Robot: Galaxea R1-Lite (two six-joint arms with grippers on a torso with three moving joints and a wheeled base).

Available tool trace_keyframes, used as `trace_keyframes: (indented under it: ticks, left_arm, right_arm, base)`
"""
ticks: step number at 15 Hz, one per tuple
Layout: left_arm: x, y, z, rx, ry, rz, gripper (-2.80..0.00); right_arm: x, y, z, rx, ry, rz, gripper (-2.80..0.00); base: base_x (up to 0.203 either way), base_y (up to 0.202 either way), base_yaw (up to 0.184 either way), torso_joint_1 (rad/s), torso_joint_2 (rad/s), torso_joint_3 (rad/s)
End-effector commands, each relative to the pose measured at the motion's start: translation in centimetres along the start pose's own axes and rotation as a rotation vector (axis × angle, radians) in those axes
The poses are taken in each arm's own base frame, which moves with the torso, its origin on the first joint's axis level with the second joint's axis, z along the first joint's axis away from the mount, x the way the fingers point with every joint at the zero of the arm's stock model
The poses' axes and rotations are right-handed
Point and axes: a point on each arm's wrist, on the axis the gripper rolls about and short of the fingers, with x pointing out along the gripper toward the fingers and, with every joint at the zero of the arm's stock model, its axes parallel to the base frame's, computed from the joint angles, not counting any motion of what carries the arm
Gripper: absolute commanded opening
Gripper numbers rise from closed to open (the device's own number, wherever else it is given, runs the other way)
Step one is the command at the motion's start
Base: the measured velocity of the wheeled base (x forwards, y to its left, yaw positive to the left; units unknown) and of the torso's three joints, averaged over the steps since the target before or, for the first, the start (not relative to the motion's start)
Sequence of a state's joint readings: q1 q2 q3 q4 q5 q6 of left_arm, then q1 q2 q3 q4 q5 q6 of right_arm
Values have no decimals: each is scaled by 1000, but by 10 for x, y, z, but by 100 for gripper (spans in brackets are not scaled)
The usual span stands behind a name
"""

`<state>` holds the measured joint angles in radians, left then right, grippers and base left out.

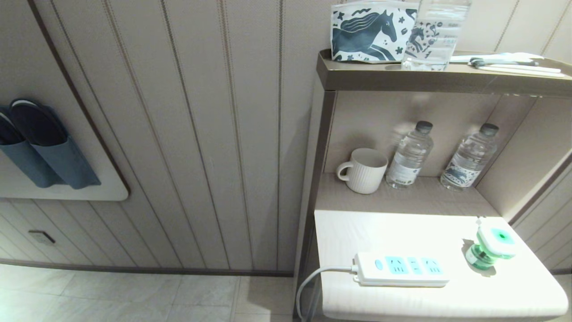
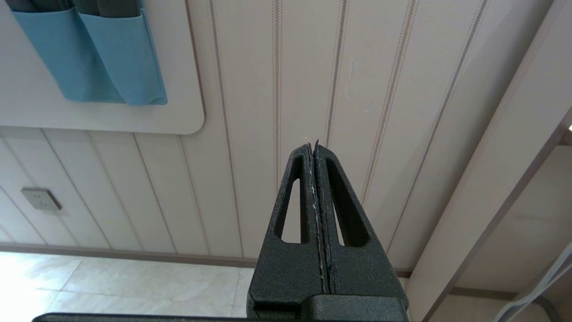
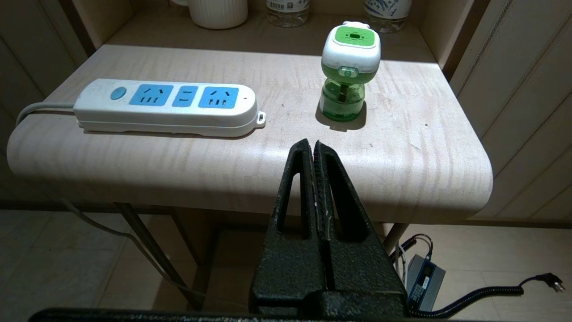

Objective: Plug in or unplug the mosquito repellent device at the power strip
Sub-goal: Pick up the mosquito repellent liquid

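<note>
Opening stage: the small white-headed mosquito repellent device with green liquid bottle stands unplugged on the pale wooden table, near the socket end of the white oblong power strip with three blue panels, not touching it. The right gripper, jaws pressed together and empty, hangs off the table's front edge; the left gripper, likewise closed and empty, faces the wall. Next, judged: open, grasp the device. The shelf wall stands clear of its far side.

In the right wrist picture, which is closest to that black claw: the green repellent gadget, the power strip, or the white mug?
From the right gripper:
1. Mosquito repellent device, just ahead on the table.
2. Power strip, off to one side.
3. Mug, back on the shelf.
</note>
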<state>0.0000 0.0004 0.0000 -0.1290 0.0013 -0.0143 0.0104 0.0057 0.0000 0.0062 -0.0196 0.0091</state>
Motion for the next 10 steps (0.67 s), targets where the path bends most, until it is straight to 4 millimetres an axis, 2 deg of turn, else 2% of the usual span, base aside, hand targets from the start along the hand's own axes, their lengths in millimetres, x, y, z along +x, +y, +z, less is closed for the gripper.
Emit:
trace_keyframes:
  ticks: [1,10]
  left_arm:
    - [0,0,0,-1,0,0,-280]
    - [0,0,0,-1,0,0,-280]
  right_arm:
    - [0,0,0,0,1,0,-280]
    - [0,0,0,-3,-3,9,-280]
  base:
    - [0,0,0,0,0,0]
    - [0,0,0,0,0,0]
